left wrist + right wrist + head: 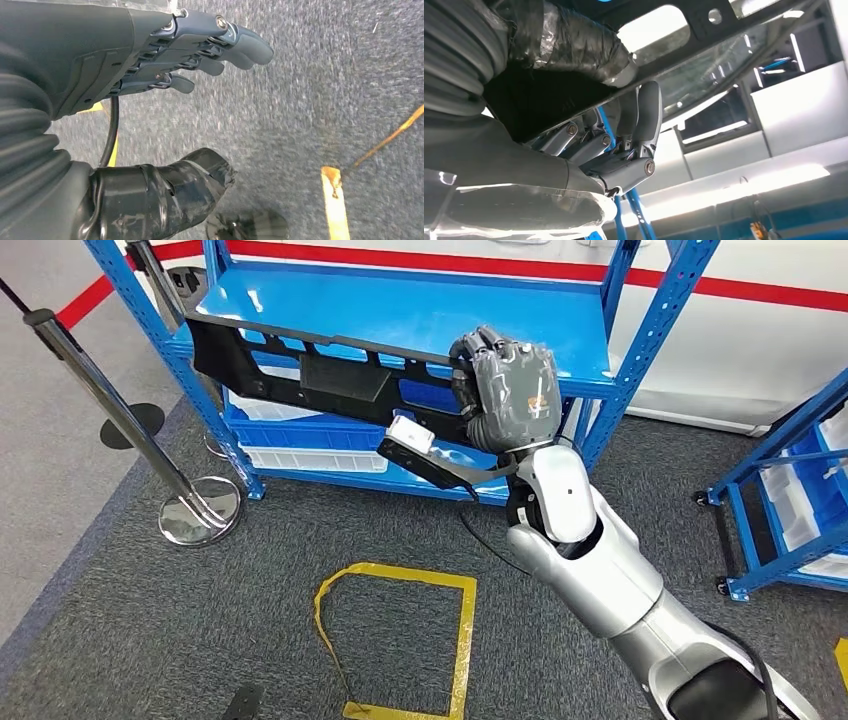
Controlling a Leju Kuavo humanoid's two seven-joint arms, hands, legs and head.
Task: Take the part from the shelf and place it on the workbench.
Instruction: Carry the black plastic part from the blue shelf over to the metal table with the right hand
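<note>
Extraction step at the blue shelf (420, 315): right hand (505, 390) grips the long black part (310, 375) near its right end, fingers (644, 125) wrapped over its edge, while the part's far end hangs over the shelf's left front, tilted. Left hand (200, 47) hangs over the grey carpet (325, 75), fingers apart, holding nothing. Because the grasp is off-centre, the free end will likely sag; a good lift draws the part straight back, level, clear of the blue uprights (610, 390), before any turn toward the workbench.
</note>
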